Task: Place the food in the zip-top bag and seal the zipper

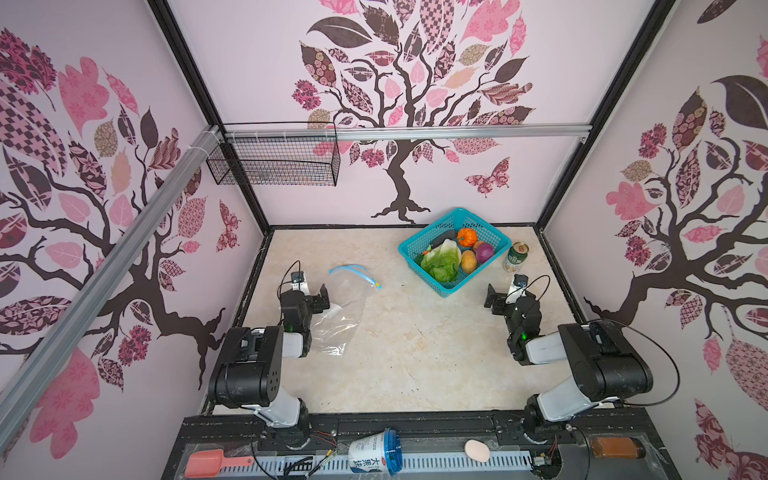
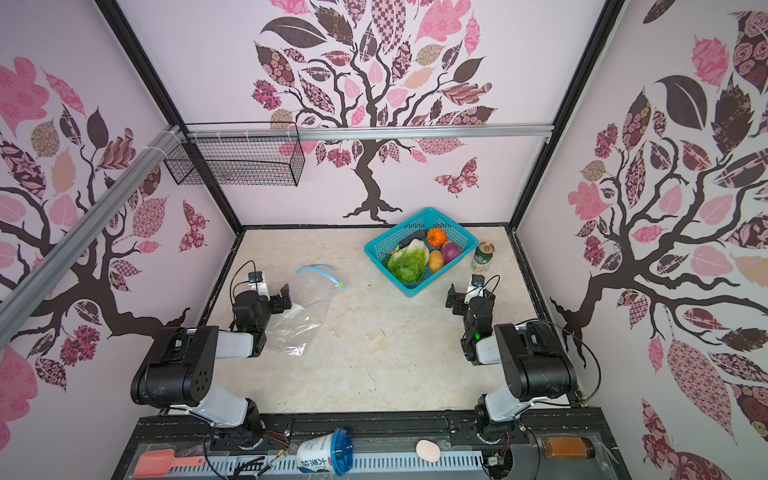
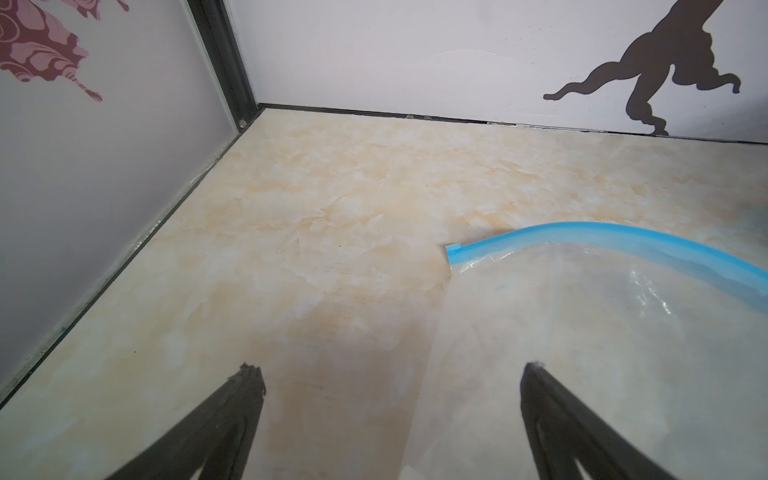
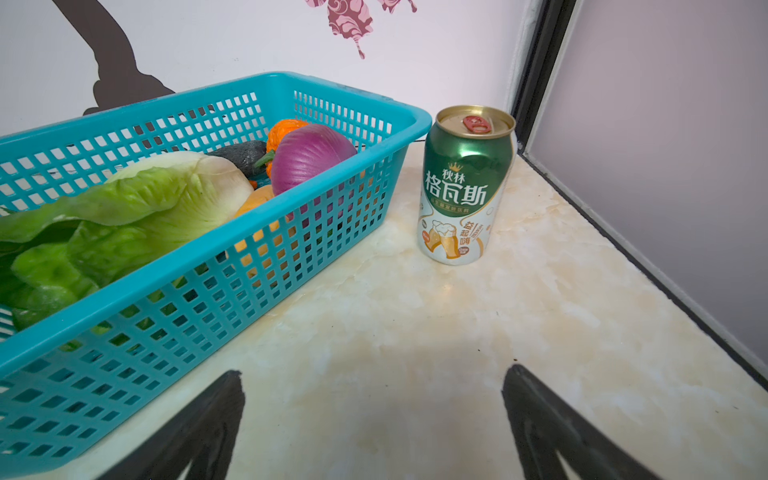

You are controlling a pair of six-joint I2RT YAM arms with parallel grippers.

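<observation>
The can (image 4: pixel 467 187) reads 秋林格瓦斯, legible only from the right wrist. The left gripper (image 3: pixel 392 368) and right gripper (image 4: pixel 374 371) gape wide, empty.

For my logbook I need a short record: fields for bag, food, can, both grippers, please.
bag: large clear crinkly zip-top bag, flat on marble table, empty
zipper: thin light-blue strip, yellow slider at one end
food: toy vegetables, in teal plastic mesh basket
can: green drink can, upright beside basket
left gripper: open, above bag's edge, holds nothing
right gripper: open, near basket, holds nothing
</observation>
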